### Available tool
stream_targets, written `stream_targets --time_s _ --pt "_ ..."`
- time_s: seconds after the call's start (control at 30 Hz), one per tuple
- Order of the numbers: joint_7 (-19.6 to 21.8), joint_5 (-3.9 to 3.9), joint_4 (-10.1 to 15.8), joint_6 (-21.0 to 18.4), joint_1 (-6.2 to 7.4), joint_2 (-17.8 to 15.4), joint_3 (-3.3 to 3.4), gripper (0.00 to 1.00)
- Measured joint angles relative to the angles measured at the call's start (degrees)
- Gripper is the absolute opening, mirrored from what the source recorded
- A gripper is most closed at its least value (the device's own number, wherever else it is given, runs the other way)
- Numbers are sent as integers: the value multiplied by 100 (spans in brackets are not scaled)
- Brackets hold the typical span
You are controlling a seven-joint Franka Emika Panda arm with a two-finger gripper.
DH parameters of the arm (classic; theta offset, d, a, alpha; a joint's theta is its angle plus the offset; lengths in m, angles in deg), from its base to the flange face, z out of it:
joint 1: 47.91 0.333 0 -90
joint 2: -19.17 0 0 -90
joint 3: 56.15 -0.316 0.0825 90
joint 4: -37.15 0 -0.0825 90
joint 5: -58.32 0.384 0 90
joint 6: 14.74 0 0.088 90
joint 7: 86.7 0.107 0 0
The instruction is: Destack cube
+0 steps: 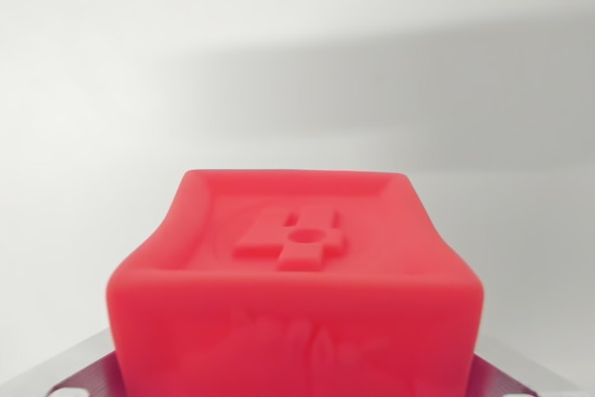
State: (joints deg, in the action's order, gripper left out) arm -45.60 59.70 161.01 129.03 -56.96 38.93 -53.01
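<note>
1. Although the fingertips themselves fall outside the wrist view, parts of the gripper (297, 388) show at the bottom edge: two grey metal pieces, one at each lower corner, flanking the cube. Whether the jaws are wide, narrow or clamped cannot be told from this picture.

2. One red cube (296, 285), filling the lower centre of the wrist view, very close to the camera and between the two grey pieces. Whether those pieces touch its sides is hidden. No second cube or anything it sits on is visible, so whether it remains stacked or is lifted cannot be told.

3. One raised emblem (296, 239) on the cube's upward face: a cross-like figure with a round hole, set inside a raised border.

4. Handling, as judged: the side walls curve inward and the edges are rounded, which suggests a soft, foam-like or rubbery body, light and not fragile. It would likely give under pressure and offer good friction, not slip. The sensible hold is on two opposite side walls, about mid-height, with moderate squeeze so the block does not bulge or twist.

5. One pale grey surface (297, 62) behind the cube, blurred, with a soft darker band across it; nothing else can be made out on it.
</note>
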Motion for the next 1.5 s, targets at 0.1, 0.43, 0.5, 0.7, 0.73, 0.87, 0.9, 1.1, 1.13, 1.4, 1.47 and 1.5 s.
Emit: stream_targets --time_s 0.1,0.43,0.5,0.7,0.73,0.87,0.9,1.1,1.13,1.4,1.47,1.5 --pt "-69 4 -108 -39 -46 65 0 0" --pt "-241 15 -410 -160 -170 252 0 0" --pt "-281 17 -475 -186 -195 294 0 0" --pt "-382 20 -668 -254 -266 411 0 0" --pt "-401 21 -703 -268 -280 433 0 0" --pt "-472 23 -843 -326 -332 517 0 0" --pt "-481 24 -860 -334 -338 527 0 0" --pt "-588 28 -1081 -424 -412 661 -1 0" --pt "-605 29 -1121 -439 -424 684 -1 0" --pt "-728 32 -1387 -542 -509 846 -1 0" --pt "-761 34 -1464 -573 -534 892 -1 0" --pt "-768 34 -1481 -580 -540 904 -1 0"
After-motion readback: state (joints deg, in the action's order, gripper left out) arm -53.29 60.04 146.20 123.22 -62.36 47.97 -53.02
